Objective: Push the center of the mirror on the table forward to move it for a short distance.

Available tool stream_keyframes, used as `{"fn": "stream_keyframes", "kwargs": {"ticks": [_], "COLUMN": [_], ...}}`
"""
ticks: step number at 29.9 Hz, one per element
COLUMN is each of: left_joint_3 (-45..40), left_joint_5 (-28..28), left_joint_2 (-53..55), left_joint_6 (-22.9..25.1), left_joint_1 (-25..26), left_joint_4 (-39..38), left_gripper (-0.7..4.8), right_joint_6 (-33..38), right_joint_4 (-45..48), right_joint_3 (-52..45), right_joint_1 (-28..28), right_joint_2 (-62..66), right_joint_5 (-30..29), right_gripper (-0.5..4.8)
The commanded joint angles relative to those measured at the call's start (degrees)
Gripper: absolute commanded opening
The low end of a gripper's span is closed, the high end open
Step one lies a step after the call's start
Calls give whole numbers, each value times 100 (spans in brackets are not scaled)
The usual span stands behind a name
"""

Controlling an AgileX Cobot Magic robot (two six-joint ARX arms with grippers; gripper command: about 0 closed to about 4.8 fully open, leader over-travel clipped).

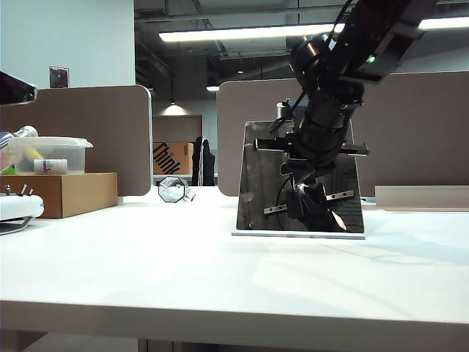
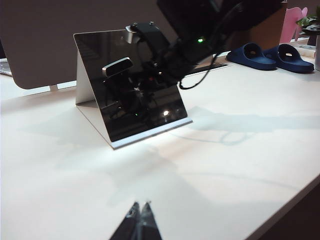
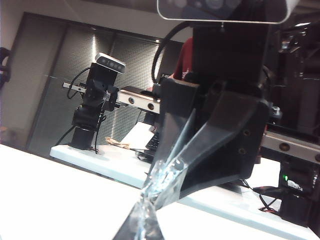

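The mirror [image 1: 256, 172] stands mid-table, a dark panel leaning back on a thin white base [image 1: 293, 235]. My right arm comes down from the upper right in front of it. My right gripper [image 1: 322, 214] is against the glass, near the panel's middle. In the right wrist view the right gripper [image 3: 146, 201] is shut, and its tip meets its own reflection on the mirror [image 3: 60, 75]. My left gripper [image 2: 141, 206] is shut and empty over the bare table [image 2: 225, 165], well short of the mirror [image 2: 125, 125].
A brown cardboard box [image 1: 66, 192] carrying a clear plastic container [image 1: 47, 154] sits at the left. Brown partitions [image 1: 95, 132] [image 1: 418, 125] stand behind the table [image 1: 146, 271]. A small octagonal object [image 1: 174, 189] lies at the back. Blue slippers [image 2: 272, 55] rest near the far edge.
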Motion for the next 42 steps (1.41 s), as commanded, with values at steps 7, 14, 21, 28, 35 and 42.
{"fn": "stream_keyframes", "kwargs": {"ticks": [7,14,21,28,35,42], "left_joint_3": [-2,-2,-2,-2,-2,-2], "left_joint_5": [48,46,46,48,48,48], "left_joint_2": [4,4,4,4,4,0], "left_joint_6": [2,2,2,2,2,2], "left_joint_1": [330,892,1147,1165,1167,1169], "left_joint_4": [52,55,55,55,50,55], "left_gripper": [-5,-5,-5,-5,-5,-5], "right_joint_6": [-188,-304,-319,-378,-527,-507], "right_joint_4": [232,258,212,236,-173,-1860], "right_joint_3": [1014,2022,3032,3849,4216,4207], "right_joint_1": [-332,-616,-841,-866,-896,-785], "right_joint_2": [848,1657,2389,2841,2881,1792], "right_joint_5": [0,-68,-114,-127,-116,-380], "right_gripper": [-9,-9,-10,-9,-9,-8]}}
